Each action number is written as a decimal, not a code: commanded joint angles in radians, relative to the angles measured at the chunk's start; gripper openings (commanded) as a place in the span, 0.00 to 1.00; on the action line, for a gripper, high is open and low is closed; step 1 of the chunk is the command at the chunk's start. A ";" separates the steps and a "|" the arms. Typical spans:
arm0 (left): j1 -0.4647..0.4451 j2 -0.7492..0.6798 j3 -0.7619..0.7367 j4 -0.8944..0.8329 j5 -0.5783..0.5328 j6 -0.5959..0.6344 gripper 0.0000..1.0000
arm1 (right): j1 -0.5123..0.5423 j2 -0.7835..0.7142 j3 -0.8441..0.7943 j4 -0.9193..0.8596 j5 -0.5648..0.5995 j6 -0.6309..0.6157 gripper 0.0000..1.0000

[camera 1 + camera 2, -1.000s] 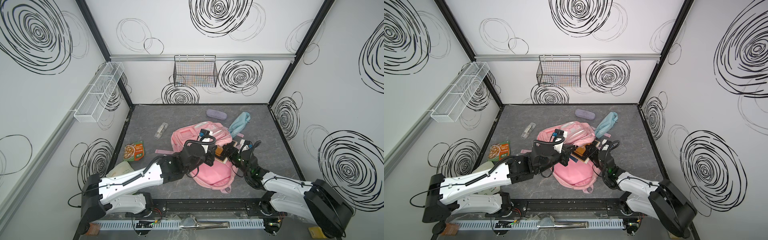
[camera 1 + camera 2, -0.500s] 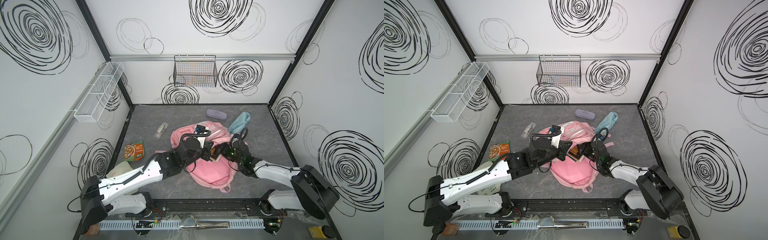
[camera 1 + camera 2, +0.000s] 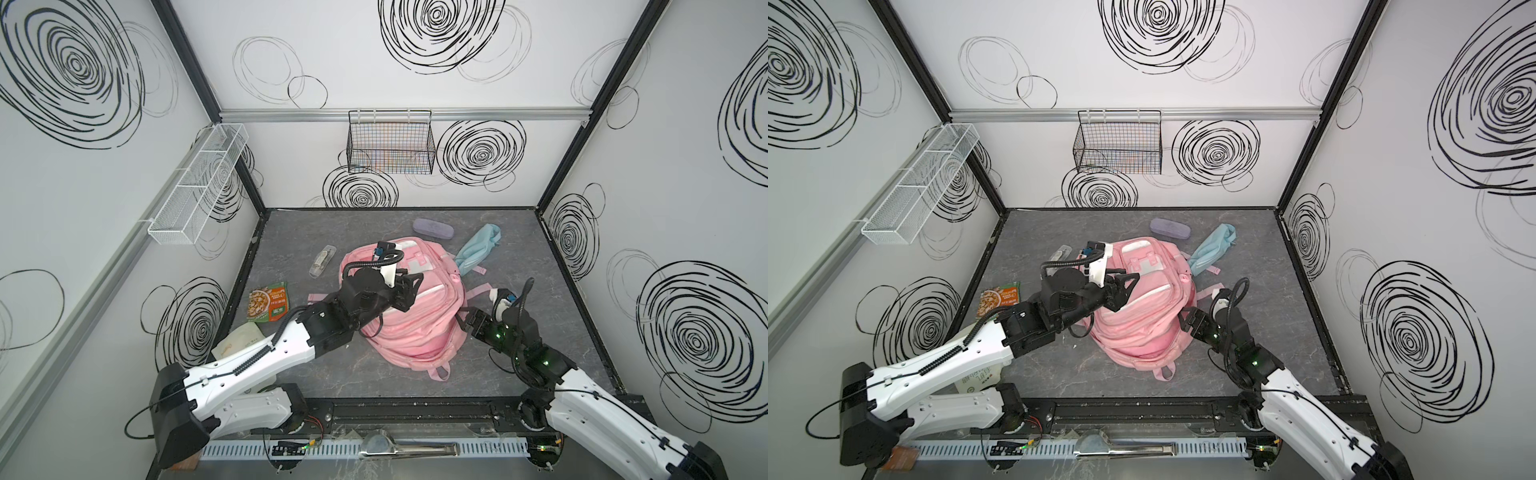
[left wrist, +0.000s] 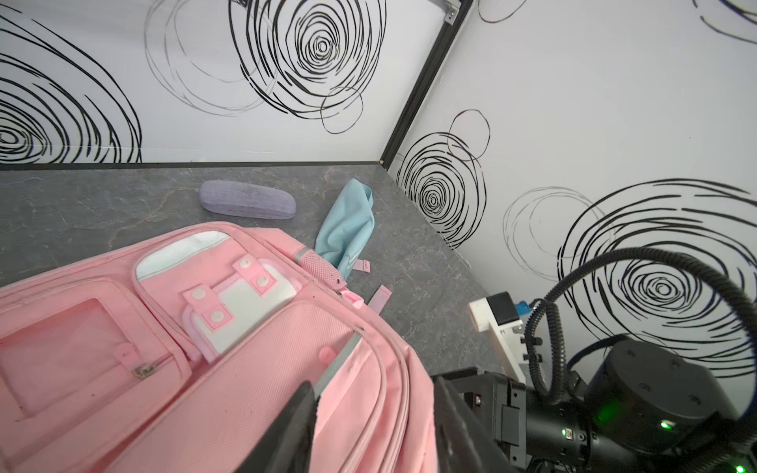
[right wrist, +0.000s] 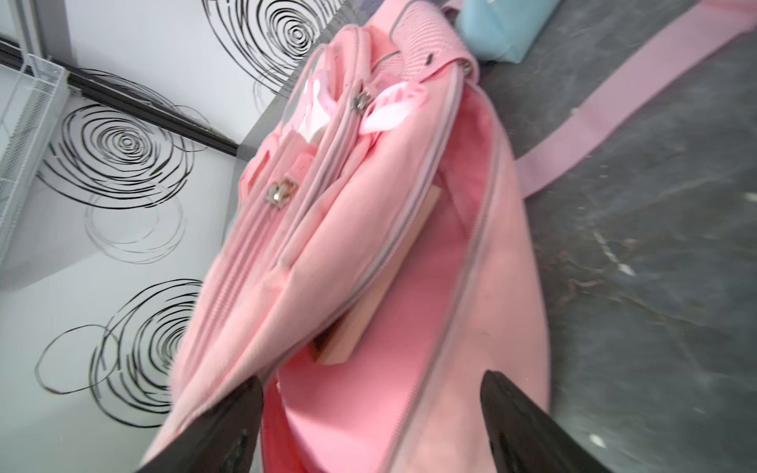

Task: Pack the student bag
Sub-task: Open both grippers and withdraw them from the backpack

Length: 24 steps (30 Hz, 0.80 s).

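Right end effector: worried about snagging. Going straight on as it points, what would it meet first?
Probably the open main compartment of the large pink fabric backpack: the open right end effector faces its pink lining, with a tan flat item deeper inside.

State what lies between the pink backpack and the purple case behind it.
Nothing but a narrow strip of bare grey table separates the pink backpack from the purple case; the left wrist view shows it best.

You are drawing the right gripper (image 3: 468, 322) back out of the student bag (image 3: 419, 332), jaws spreading wide, leaving the book (image 5: 393, 278) inside; your left gripper (image 3: 409, 289) is releasing the bag's front.
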 commanded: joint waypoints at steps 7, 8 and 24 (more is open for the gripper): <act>0.208 -0.137 -0.200 -0.096 -0.100 -0.104 0.58 | -0.181 0.123 0.070 -0.024 -0.059 -0.162 0.83; 0.254 -0.149 -0.228 -0.099 -0.076 -0.131 0.58 | -0.181 0.134 0.108 -0.063 -0.038 -0.187 0.82; 0.689 -0.238 -0.430 -0.033 0.182 -0.278 0.59 | 0.638 0.618 0.702 -0.219 0.308 -0.831 0.83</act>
